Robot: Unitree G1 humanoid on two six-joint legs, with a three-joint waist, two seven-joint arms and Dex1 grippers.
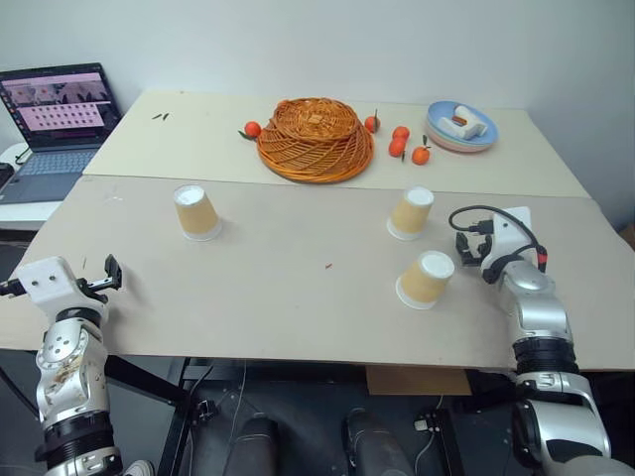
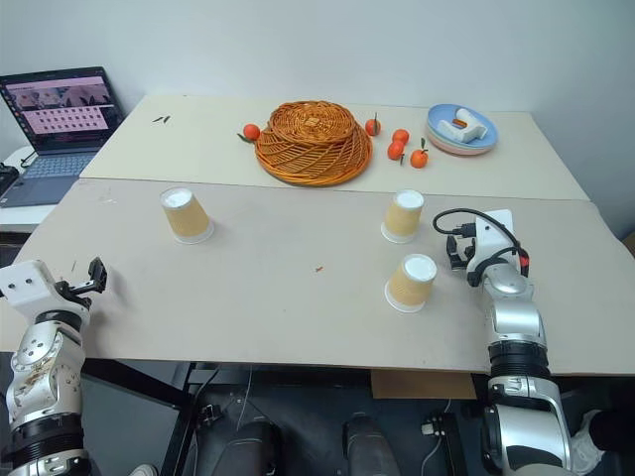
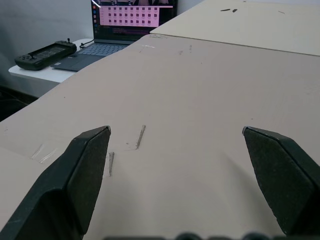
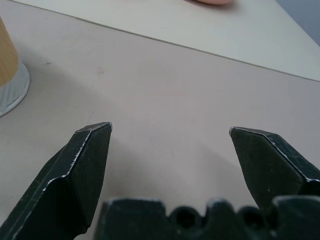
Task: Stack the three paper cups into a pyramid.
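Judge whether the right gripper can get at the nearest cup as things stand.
Probably yes: the right gripper is open beside the nearest cup, with bare table between them.

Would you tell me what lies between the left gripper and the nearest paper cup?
Only bare table lies between the left gripper and the left cup, as the left eye view shows.

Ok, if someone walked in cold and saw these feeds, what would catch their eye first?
Probably the orange wicker basket, upside down at the table's far middle, with small oranges scattered beside it. Next, the three paper cups, all upside down and unstacked on the near board: one to the left, two close together on the right. The nearest of that pair stands just left of the open right gripper.
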